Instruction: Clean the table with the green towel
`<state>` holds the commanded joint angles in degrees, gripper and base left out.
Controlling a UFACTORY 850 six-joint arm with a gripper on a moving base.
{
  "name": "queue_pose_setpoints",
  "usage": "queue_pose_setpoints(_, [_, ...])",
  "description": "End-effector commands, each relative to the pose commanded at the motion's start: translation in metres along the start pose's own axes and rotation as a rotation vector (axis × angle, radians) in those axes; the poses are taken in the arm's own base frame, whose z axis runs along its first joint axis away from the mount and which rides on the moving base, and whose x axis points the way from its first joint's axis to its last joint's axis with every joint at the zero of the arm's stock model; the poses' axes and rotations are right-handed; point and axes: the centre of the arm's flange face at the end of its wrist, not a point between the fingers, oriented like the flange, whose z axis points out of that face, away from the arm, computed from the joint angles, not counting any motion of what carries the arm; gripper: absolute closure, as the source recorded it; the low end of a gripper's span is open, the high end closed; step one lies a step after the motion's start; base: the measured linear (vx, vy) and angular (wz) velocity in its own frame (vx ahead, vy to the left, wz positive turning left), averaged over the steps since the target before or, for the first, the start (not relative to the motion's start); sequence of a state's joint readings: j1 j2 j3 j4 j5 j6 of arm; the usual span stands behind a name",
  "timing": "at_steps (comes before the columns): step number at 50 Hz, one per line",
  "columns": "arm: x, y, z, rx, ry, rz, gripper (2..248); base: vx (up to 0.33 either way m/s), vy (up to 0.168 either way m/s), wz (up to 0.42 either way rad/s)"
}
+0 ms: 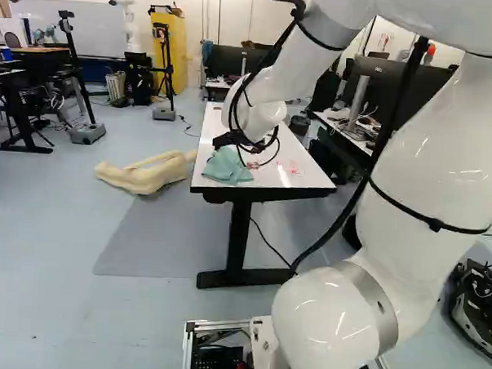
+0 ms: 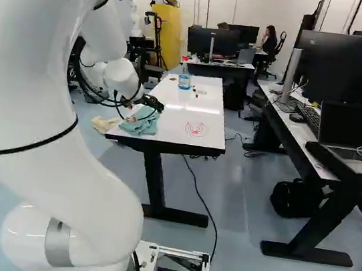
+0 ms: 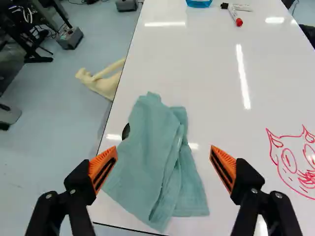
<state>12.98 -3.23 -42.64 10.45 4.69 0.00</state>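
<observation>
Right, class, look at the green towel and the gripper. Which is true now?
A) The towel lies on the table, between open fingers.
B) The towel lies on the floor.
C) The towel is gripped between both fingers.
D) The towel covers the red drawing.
A: the towel rests on the table, with the gripper's fingers spread wide around it.

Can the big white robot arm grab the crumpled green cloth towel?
Probably yes. Its orange-padded black hand is open over the towel, and nothing seems to lie on top or stand in between. It might just need to go a bit lower and then close.
</observation>
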Motion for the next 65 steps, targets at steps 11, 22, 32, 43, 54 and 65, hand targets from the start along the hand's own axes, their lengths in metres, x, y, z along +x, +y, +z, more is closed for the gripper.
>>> queue_pose_setpoints(11, [0.011,-0.007,0.014,0.005,-0.059,0.019,3,0.0,0.0,0.0])
queue_pose_setpoints(22, [0.027,-0.014,0.031,0.011,-0.055,0.014,3,0.0,0.0,0.0])
queue_pose_setpoints(32, [0.039,-0.021,0.045,0.018,-0.05,0.008,3,0.0,0.0,0.0])
queue_pose_setpoints(43, [0.042,-0.026,0.048,0.023,-0.049,0.002,3,0.0,0.0,0.0])
queue_pose_setpoints(54, [0.037,-0.025,0.056,0.02,-0.065,0.002,3,0.0,0.0,0.0])
queue_pose_setpoints(65, [0.031,-0.025,0.069,0.015,-0.088,0.001,3,0.0,0.0,0.0])
